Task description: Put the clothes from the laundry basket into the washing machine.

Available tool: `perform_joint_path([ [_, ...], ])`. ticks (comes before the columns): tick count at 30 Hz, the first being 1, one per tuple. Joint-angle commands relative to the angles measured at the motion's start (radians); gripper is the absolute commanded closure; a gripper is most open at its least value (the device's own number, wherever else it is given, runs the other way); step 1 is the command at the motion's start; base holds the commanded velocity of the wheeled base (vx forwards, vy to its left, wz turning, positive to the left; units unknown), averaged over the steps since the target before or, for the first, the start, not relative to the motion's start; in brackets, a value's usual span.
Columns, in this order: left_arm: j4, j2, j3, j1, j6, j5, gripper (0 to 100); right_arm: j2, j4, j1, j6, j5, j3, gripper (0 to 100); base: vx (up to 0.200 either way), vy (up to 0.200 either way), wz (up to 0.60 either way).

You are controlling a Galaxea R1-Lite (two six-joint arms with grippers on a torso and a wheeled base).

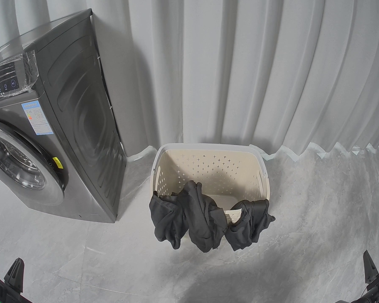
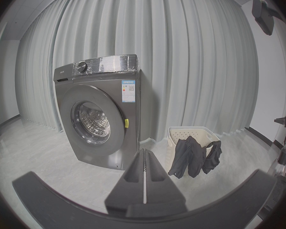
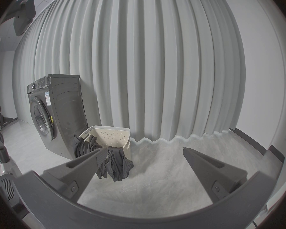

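So far, nothing of the task reads as done. We note the dark clothes [image 1: 204, 219] draped over the near rim of the laundry basket [image 1: 210, 165], hanging partly outside it. The basket stands on the floor [image 1: 316, 215] near the washing machine [image 1: 71, 118], to the robot's right of it.

The machine door [image 2: 91, 122] looks closed to us, and through its glass we cannot make out any garment in the drum.

Left gripper [image 2: 144, 151]: fingers pressed together, holding nothing. Right gripper [image 3: 145, 149]: fingers spread wide, empty. Both sit low and well apart from the basket.

Remaining, by our judgement, is everything: open the door, grasp the clothes, carry them across, load the drum.
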Motion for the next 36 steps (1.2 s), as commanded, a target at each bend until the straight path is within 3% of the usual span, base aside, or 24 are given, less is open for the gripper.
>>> perform_joint_path([
  [1,0.000,-0.018,0.016,0.000,-0.001,0.000,100,-0.016,0.000,0.000,0.000,0.000,0.018,0,0.000,0.000,0.00],
  [9,0.000,-0.018,0.016,0.000,-0.003,-0.001,100,-0.016,0.000,0.000,0.000,-0.001,0.018,0,0.000,0.000,0.00],
  [18,0.000,-0.018,0.016,0.000,-0.001,-0.001,100,-0.016,0.000,0.000,0.000,0.000,0.018,0,0.200,0.000,0.00],
  [30,0.000,-0.018,0.016,0.000,0.000,-0.003,100,-0.016,0.000,0.000,0.000,0.000,0.018,0,0.000,0.000,0.00],
  [36,0.000,-0.018,0.016,0.000,0.000,-0.003,100,-0.016,0.000,0.000,0.000,0.000,0.018,0,0.200,0.000,0.00],
])
